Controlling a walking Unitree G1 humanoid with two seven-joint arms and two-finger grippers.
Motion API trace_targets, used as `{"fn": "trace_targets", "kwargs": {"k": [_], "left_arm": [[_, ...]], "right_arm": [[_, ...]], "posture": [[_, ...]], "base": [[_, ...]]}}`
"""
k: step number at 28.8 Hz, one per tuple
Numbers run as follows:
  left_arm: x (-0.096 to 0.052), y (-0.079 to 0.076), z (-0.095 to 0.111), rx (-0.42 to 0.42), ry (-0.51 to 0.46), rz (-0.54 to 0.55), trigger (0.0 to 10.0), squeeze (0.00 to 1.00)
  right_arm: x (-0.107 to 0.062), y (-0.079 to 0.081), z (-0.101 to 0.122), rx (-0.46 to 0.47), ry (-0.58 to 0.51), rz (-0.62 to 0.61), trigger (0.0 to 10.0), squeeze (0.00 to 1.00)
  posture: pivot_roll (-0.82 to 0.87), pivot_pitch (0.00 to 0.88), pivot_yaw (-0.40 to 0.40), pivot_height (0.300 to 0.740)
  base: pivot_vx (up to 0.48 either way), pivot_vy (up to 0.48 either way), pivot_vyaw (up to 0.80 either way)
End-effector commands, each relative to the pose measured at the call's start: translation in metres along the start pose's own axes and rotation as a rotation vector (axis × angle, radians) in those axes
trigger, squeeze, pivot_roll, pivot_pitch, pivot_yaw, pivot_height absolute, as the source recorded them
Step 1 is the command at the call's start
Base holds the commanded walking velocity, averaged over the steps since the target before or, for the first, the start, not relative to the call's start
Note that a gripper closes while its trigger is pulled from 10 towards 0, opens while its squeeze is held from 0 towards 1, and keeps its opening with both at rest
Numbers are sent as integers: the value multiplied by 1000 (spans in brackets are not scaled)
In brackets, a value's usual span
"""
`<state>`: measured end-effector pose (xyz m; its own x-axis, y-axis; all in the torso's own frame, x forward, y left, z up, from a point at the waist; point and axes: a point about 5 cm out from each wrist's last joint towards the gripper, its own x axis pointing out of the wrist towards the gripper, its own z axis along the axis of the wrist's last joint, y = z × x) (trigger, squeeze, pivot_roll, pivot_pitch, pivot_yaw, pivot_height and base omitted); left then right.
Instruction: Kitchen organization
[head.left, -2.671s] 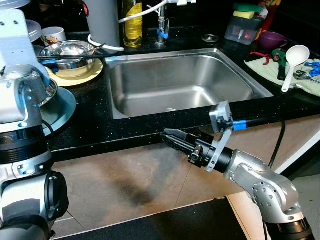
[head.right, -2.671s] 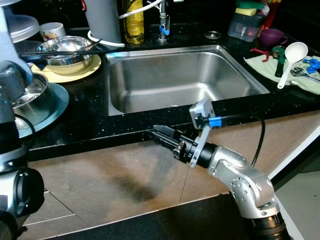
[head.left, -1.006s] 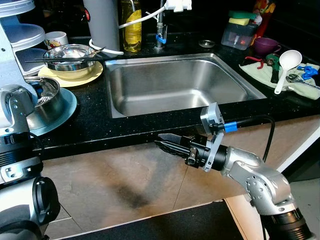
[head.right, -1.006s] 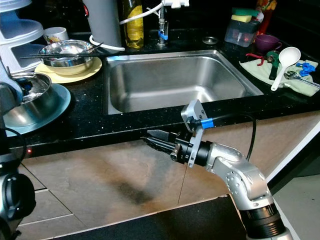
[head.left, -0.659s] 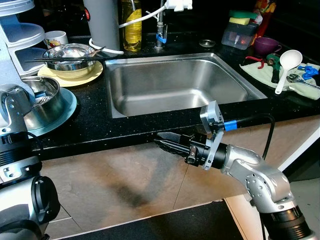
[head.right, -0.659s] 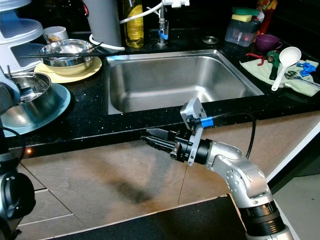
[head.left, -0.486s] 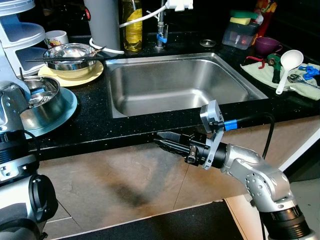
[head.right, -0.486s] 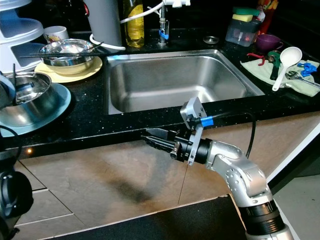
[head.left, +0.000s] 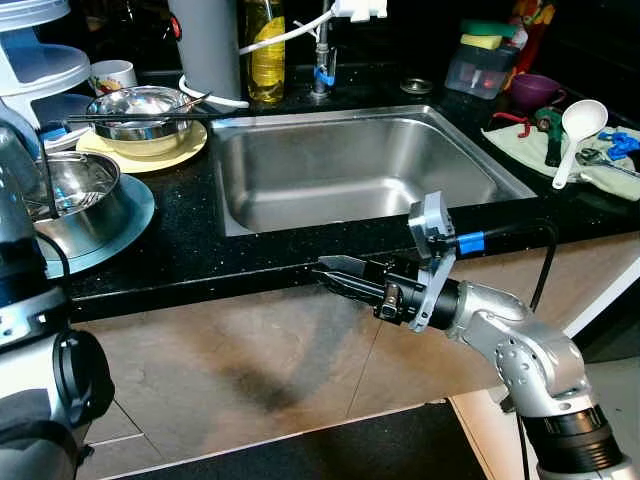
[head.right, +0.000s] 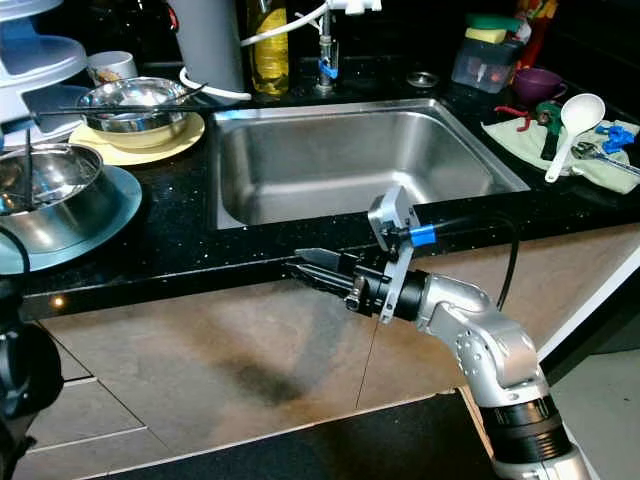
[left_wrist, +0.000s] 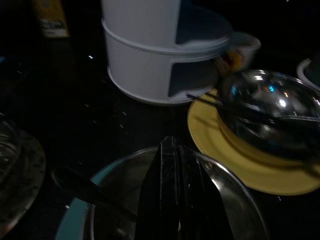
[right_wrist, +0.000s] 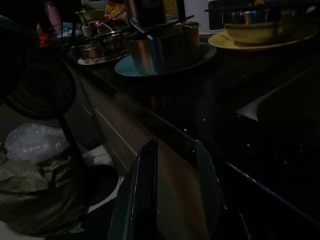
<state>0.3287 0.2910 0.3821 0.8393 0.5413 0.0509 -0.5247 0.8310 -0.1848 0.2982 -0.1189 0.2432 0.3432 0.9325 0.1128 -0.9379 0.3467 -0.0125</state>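
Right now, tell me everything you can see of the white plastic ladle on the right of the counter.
The white plastic ladle looks smooth and glossy, with a round deep bowl and a straight handle. It lies tilted on the pale green cloth right of the steel sink, bowl away from the robot, handle angled toward the counter edge. A dark green-handled tool lies beside it.

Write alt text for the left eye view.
The right gripper is held level at the black counter's front edge, before the steel sink, jaws slightly apart and holding nothing. To the left, a steel bowl sits on a blue plate.
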Motion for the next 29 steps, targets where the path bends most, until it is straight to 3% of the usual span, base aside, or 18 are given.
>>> {"fn": "trace_targets", "kwargs": {"k": [1,2,3,4,23,24,29], "left_arm": [[4,1,-8,-25,62,-9,5490,0],[6,2,-10,-30,80,-2,9451,35],[7,2,-12,-35,91,2,10000,322],[9,2,-12,-51,98,0,10000,1000],[23,8,-35,-109,269,22,10000,1000],[24,8,-37,-118,278,16,10000,0],[26,5,-41,-117,293,-8,10000,0]], "right_arm": [[-2,-1,3,-3,-6,7,10000,0],[-1,-2,3,-5,-6,9,10000,0],[-1,-2,4,-6,-5,10,10000,0],[-1,-2,4,-7,-5,10,10000,0],[-3,-5,9,-17,-3,15,10000,0],[-3,-5,9,-18,-3,15,10000,0],[-3,-6,10,-22,-4,14,10000,0]], "posture": [[-15,152,-28,740],[-15,152,-28,740],[-15,155,-27,740],[-15,155,-27,740],[-16,159,-8,740],[-16,159,-8,740],[-11,162,0,740]], "base": [[0,0,0],[0,0,0],[0,0,0],[0,0,0],[0,0,0],[0,0,0],[0,0,0]]}}
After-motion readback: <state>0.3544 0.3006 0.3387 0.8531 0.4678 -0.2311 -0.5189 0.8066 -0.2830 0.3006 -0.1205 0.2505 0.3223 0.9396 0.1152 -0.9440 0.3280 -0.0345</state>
